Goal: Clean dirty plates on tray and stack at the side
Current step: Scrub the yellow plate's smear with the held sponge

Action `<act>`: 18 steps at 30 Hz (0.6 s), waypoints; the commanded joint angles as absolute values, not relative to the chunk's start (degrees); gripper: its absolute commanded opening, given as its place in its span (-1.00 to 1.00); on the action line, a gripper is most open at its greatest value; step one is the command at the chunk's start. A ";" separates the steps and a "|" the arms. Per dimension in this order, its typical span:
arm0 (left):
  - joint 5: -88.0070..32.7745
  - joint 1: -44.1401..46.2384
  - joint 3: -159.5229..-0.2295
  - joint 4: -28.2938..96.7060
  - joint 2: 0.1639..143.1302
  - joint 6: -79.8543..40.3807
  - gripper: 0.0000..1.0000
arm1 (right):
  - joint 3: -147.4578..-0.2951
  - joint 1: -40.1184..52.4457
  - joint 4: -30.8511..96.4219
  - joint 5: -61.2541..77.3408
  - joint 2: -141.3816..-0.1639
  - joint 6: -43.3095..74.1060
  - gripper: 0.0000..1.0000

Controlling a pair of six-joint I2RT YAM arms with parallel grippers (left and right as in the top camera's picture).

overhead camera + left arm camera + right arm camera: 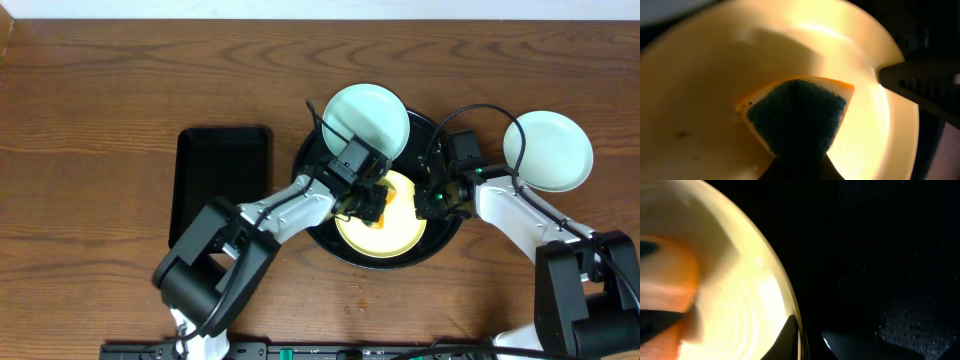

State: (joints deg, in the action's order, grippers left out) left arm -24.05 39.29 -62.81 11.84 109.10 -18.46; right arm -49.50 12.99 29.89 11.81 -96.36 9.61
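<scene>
A pale yellow plate (395, 235) lies in the round black tray (445, 232). My left gripper (370, 206) is shut on an orange sponge (797, 112), whose orange side presses on the yellow plate (700, 100), the dark green scrub face turned up. My right gripper (432, 205) is shut on that plate's right rim (790, 300), one finger (786, 337) inside the rim and the other outside. One mint-blue plate (367, 118) rests on the tray's far left edge. A second mint-blue plate (547, 150) sits on the table to the right of the tray.
A smaller rectangular black tray (222, 180) lies on the wooden table left of the round tray. The round tray's floor (910, 320) right of the yellow plate is wet with droplets. Both arms cross over the tray's near half.
</scene>
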 commanded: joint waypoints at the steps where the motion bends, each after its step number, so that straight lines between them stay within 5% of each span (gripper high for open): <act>1: -24.25 38.37 -63.35 12.86 102.74 -18.81 -0.85 | -48.84 13.28 30.17 10.98 -96.68 9.37 -0.98; 8: -11.60 39.57 -62.76 19.68 102.63 -18.76 -0.85 | -48.84 13.28 30.17 10.98 -96.68 9.37 -0.98; 18: -11.09 39.62 -61.34 18.96 109.93 -18.81 -0.85 | -48.84 13.28 30.17 10.98 -96.68 9.37 -0.99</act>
State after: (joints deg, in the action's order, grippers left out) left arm -12.93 39.57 -62.11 18.90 107.55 -18.44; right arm -49.50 12.99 29.89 11.86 -96.36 9.61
